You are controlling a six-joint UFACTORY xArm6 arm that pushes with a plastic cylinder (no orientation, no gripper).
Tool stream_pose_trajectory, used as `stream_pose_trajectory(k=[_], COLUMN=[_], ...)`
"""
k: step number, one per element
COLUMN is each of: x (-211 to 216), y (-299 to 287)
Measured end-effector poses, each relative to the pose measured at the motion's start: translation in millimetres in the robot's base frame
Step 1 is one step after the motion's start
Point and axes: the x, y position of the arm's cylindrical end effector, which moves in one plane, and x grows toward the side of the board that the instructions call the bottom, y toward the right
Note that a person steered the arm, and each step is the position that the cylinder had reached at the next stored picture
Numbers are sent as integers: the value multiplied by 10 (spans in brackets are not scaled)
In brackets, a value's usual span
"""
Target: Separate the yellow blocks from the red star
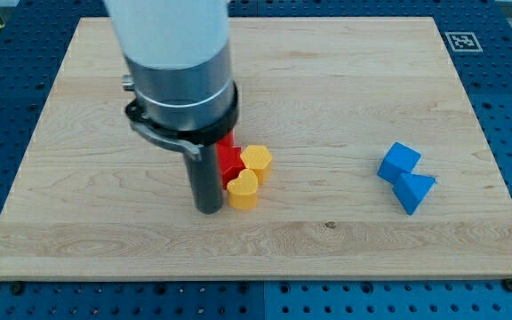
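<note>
A red star (pixel 228 160) sits left of the board's centre, partly hidden behind the arm. A yellow hexagon block (pixel 258 162) touches its right side. A second yellow block (pixel 244 189), heart-like in shape, touches the star's lower right. My tip (pixel 209 208) rests on the board just left of the lower yellow block, below and left of the red star, close to both or touching them.
Two blue blocks stand together at the view's right: a cube-like one (pixel 399 161) and a wedge-like one (pixel 413 191) just below it. The wooden board (pixel 327 80) lies on a blue perforated table. A marker tag (pixel 461 41) sits at the board's top right corner.
</note>
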Motion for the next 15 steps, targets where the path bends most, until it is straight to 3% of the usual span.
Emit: stream_pose_trajectory(k=[3, 4, 6, 10, 12, 15], x=[-156, -158, -158, -167, -393, -704], y=[1007, 924, 166, 309, 509, 1235])
